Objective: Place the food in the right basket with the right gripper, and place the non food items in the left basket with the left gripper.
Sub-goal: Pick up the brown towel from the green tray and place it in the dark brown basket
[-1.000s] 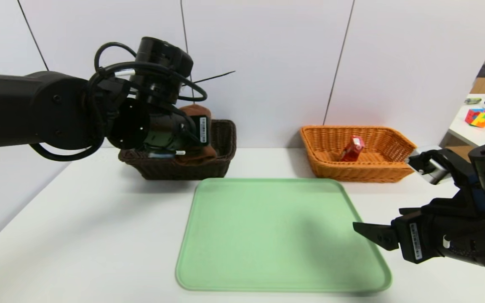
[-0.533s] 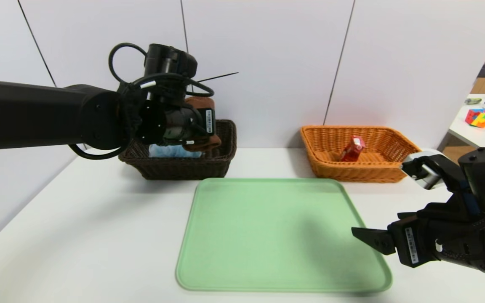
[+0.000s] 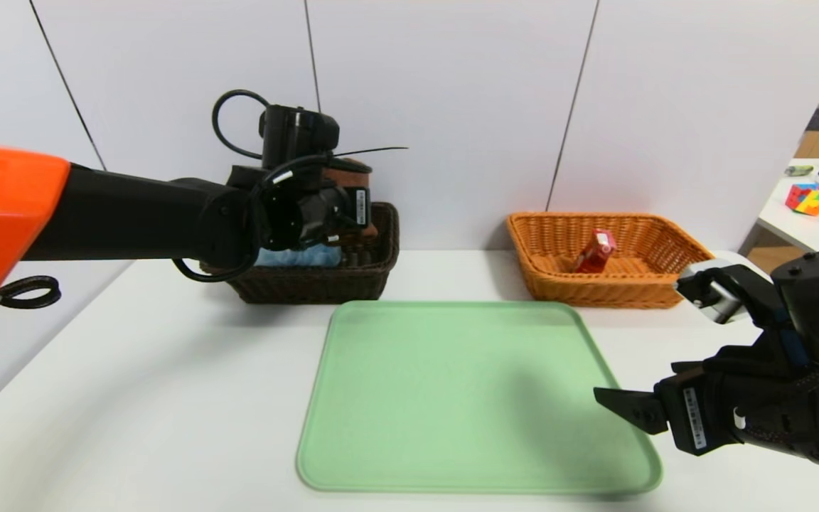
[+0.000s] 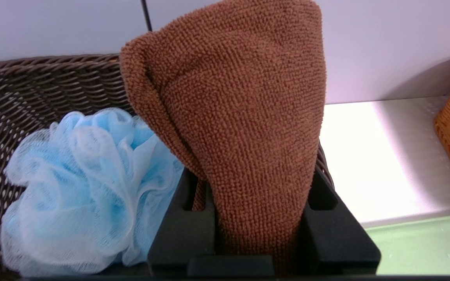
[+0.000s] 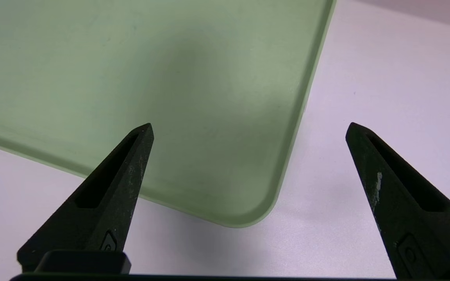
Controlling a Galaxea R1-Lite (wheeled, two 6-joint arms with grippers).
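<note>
The head view looks forward and down from above the near side, taking in the green tray (image 3: 480, 398), the left basket (image 3: 310, 288) and the right basket (image 3: 608, 291) at the far side. The left wrist view faces the left basket from close up, sharing both baskets and part of the tray with the head view. The right wrist view looks down at the tray's near right corner, which the head view also shows.

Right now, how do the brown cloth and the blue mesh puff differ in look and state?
The brown cloth is looped terry fabric; the blue mesh puff is sheer, ruffled netting.
The brown cloth is clamped in the left gripper, standing up above it; the blue mesh puff lies ungripped in the dark basket.
Shared: both are soft non-food items.
</note>
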